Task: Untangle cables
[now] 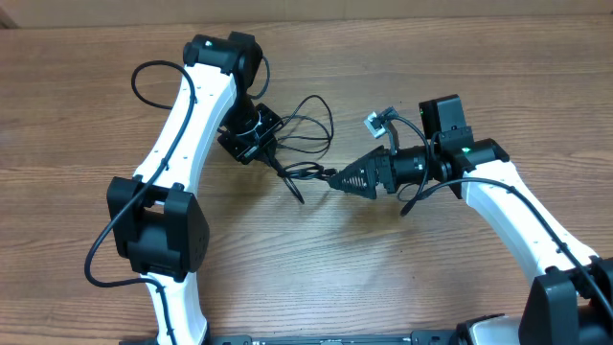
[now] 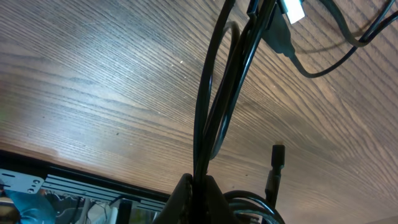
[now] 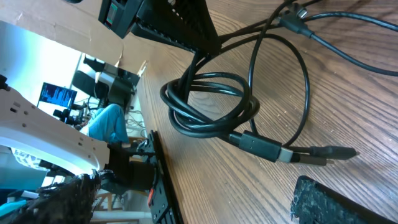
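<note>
Black jaws of the left gripper [image 1: 266, 153] pinch strands of the cables [image 1: 306, 173] near the worktop's middle — the tangle lies mid-table. The right gripper [image 1: 335, 180] noses at it; its jaws are spread. Loosening seems the step in hand — next, one plug end [image 3: 266, 148] must be drawn clear.

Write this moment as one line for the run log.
phase: untangling | left gripper: shut on cables | right gripper: tip beside looped cables, open | cables: tangled on table
</note>
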{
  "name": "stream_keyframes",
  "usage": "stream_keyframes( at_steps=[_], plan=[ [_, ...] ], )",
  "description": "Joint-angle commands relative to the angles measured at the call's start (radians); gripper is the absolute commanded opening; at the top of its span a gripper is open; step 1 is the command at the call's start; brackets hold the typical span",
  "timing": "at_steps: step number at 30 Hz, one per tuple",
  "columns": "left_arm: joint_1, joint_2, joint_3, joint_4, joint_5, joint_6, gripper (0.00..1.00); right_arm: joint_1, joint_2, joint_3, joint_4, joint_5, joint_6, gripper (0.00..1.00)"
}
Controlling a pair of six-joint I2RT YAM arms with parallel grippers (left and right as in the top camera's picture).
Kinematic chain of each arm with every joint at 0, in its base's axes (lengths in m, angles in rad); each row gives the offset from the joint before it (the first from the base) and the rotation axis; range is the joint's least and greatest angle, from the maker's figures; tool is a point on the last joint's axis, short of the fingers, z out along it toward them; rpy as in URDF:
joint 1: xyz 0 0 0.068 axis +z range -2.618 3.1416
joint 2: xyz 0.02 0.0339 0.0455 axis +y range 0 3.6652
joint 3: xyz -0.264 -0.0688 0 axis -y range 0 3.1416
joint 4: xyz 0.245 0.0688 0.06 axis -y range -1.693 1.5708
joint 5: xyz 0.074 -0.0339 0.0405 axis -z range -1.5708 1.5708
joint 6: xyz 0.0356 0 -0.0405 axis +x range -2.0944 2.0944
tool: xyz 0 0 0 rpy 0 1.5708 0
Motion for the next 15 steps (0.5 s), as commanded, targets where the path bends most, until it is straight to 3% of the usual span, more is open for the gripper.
stream_keyframes(
  at_steps=[1, 15],
  plan=[
    [-0.003, -0.006, 0.024, -0.007, 0.003, 0.04, 0.04, 0.004, 0.001, 0.006, -0.018, 0.005, -0.016, 0.95],
    [-0.021, -0.006, 0.024, -0.01, -0.023, 0.103, 0.04, 0.004, 0.001, 0.006, -0.011, 0.11, -0.016, 0.95]
  ],
)
